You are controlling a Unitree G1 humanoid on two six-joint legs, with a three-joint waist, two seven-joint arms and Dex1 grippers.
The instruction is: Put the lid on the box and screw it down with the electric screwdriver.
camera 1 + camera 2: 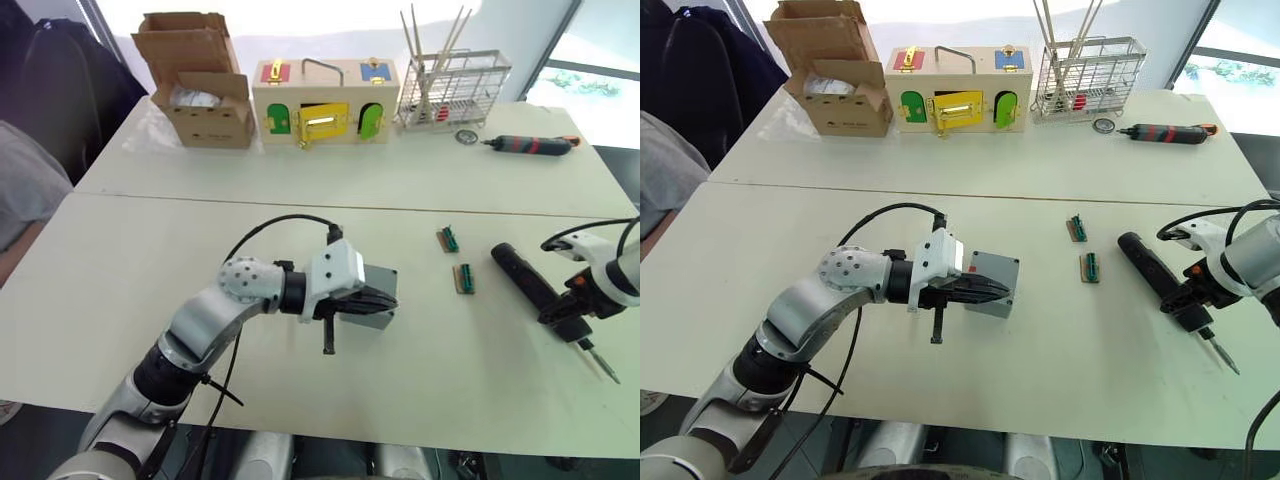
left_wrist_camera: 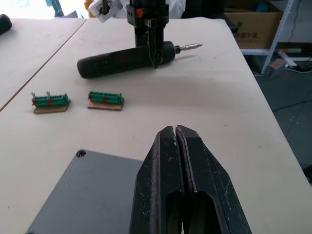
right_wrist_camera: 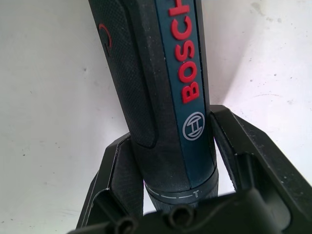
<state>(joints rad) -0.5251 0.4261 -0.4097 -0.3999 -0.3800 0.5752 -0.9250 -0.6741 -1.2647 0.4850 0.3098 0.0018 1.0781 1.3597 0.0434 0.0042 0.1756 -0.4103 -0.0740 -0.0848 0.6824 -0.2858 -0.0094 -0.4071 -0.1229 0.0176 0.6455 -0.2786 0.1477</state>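
Inspector: Lid (image 2: 83,195) sits on the box (image 1: 992,283), near the table's (image 1: 300,240) middle; the left gripper (image 2: 178,146) rests over it, fingers pressed together and holding nothing.

Clerk: And the driving tool?

Inspector: At the near right, the electric screwdriver (image 1: 535,290) lies on the table. The right gripper (image 3: 170,161) has a finger on each side of its barrel, near the bit end; they clamp it. I judge the lidding done, the screwing not begun.

Clerk: Counts?

Inspector: One lid, one box, one electric screwdriver. Two green connector pieces (image 1: 456,260) between them. Far side: one red-and-black screwdriver (image 1: 530,146), one wire rack (image 1: 455,90), one wooden box (image 1: 325,103), one cardboard box (image 1: 195,80).
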